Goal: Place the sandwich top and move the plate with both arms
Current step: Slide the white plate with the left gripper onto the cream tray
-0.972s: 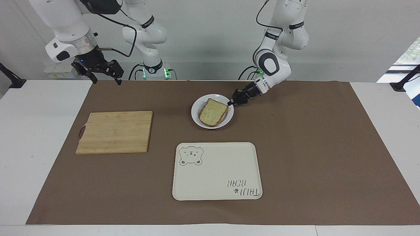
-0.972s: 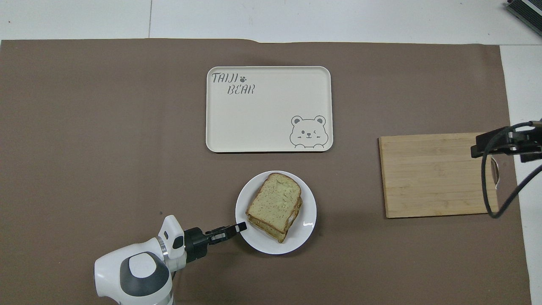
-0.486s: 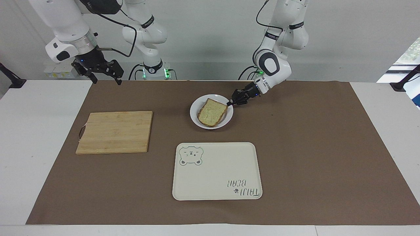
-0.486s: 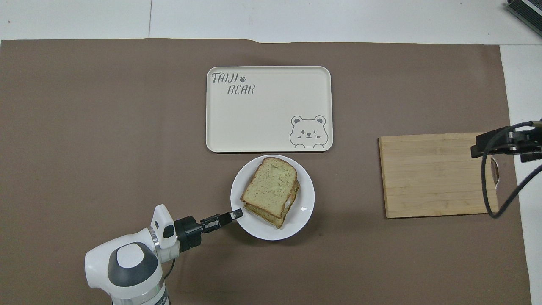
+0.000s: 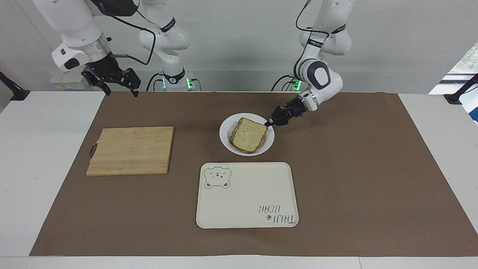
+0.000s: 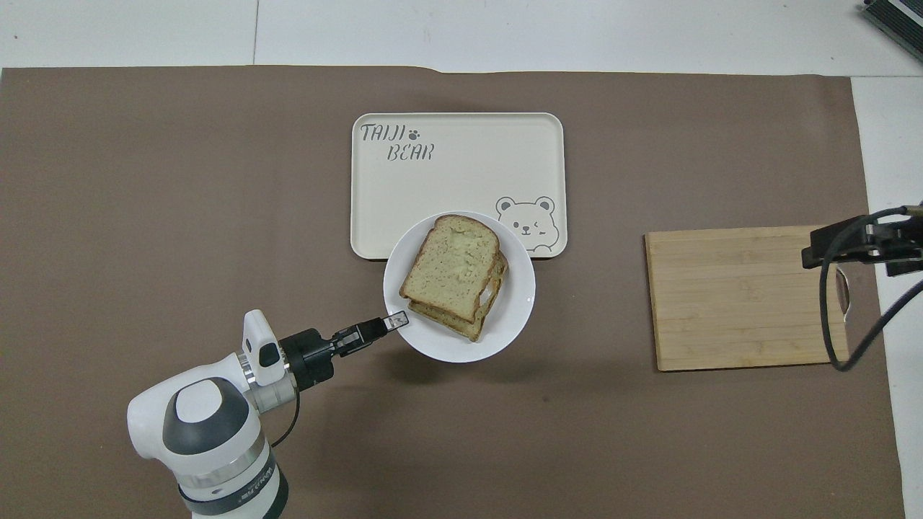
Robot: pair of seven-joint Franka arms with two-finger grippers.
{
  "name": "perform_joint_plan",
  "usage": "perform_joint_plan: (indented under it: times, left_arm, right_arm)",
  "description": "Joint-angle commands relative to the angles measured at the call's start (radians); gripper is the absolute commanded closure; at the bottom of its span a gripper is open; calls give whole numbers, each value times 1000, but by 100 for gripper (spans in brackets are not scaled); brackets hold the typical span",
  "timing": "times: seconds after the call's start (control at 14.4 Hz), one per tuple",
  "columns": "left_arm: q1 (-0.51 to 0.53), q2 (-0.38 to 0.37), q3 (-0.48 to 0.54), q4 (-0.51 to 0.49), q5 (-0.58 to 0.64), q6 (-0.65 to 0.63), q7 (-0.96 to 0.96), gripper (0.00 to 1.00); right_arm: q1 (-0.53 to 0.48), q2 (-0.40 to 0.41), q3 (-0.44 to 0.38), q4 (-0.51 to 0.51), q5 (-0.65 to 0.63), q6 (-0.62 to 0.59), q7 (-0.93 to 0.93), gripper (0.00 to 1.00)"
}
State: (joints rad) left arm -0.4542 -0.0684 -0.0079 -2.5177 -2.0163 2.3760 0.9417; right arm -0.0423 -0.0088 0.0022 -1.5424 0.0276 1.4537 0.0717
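The sandwich top [image 5: 249, 135] [image 6: 451, 265] lies flat on a lower slice, both stacked on the white plate [image 5: 225, 136] [image 6: 515, 303]. My left gripper [image 5: 268, 123] [image 6: 398, 319] is shut on the plate's rim, on the side toward the left arm's end of the table. The plate hangs well above the brown mat and casts a shadow there, right by the edge of the tray [image 5: 246, 194] [image 6: 454, 180] that is nearer to the robots. My right gripper [image 5: 117, 89] waits open and empty in the air over the right arm's end of the mat.
The cream tray with the bear drawing holds nothing. A wooden cutting board [image 5: 130, 150] [image 6: 743, 295] lies toward the right arm's end of the table. A cable of the right arm hangs over the board's handle end [image 6: 840, 303].
The left gripper has carried the plate and sandwich off the mat, away from the robots, up to the tray's edge. The right arm has not moved.
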Motion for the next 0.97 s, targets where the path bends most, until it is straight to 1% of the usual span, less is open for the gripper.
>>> perform_joint_plan:
  times: [0.0,0.07,0.21,0.28,0.42,0.69,0.83,0.9]
  left_arm:
    - [34,90,-4,123,-9,-17,-23,100]
    - [31,110,-4,160,-7,0,-29,100]
    - [-9,191,-18,279,2,148,-41,100]
    - [-29,217,-24,325,5,185,-73,100]
    - [-32,245,-26,367,49,198,-142,100]
    - [-27,364,-46,494,132,261,-234,100]
    - [-20,406,-44,530,194,261,-271,100]
    - [-18,415,-44,537,223,261,-276,100]
  right_arm:
    - [-5,12,1,22,20,-12,-20,0]
    - [-5,12,1,22,20,-12,-20,0]
    - [-5,12,1,22,20,-12,-20,0]
    - [-5,12,1,22,20,-12,-20,0]
    - [-5,12,1,22,20,-12,-20,0]
    - [-5,12,1,22,20,-12,-20,0]
    - [-5,12,1,22,20,-12,-20,0]
    - [-5,12,1,22,20,-12,-20,0]
